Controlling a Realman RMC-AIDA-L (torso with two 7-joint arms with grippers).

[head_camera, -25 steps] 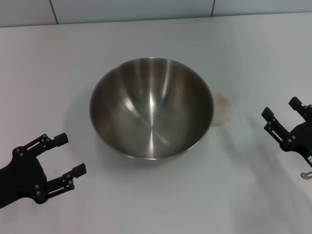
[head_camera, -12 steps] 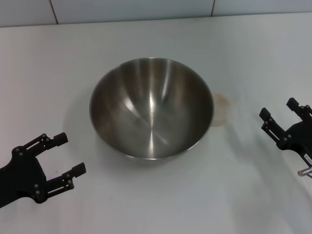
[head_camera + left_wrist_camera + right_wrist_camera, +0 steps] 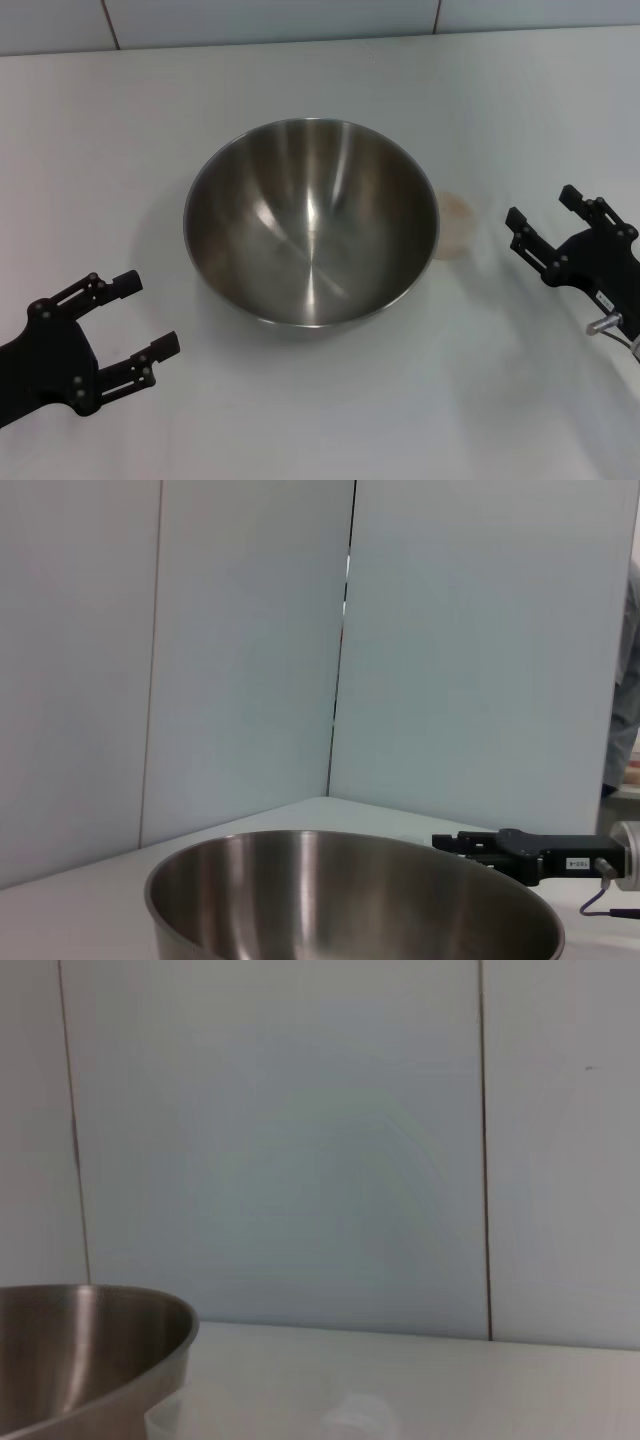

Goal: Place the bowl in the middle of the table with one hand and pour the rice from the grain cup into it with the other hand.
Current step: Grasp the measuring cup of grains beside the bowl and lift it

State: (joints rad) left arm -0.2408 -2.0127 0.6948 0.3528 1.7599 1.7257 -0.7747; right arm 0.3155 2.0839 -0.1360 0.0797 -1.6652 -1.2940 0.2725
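Note:
The steel bowl [image 3: 310,235] stands upright and empty near the middle of the white table [image 3: 320,90]. Tucked against its right rim is the small translucent grain cup [image 3: 457,225], partly hidden by the bowl, with pale beige rice [image 3: 456,209] showing at its top. My right gripper [image 3: 543,206] hovers open a short way right of the cup, apart from it. At the table's front left, my left gripper [image 3: 146,314] stays open and holds nothing. The left wrist view shows the bowl [image 3: 350,900] close up with the right gripper [image 3: 520,852] beyond it.
A tiled wall [image 3: 300,20] runs along the table's far edge. In the right wrist view the bowl's rim [image 3: 120,1340] fills the lower left, with a faint cup edge [image 3: 168,1415] beside it.
My right gripper has moved left, closer to the grain cup. The left gripper, bowl and cup have stayed put.

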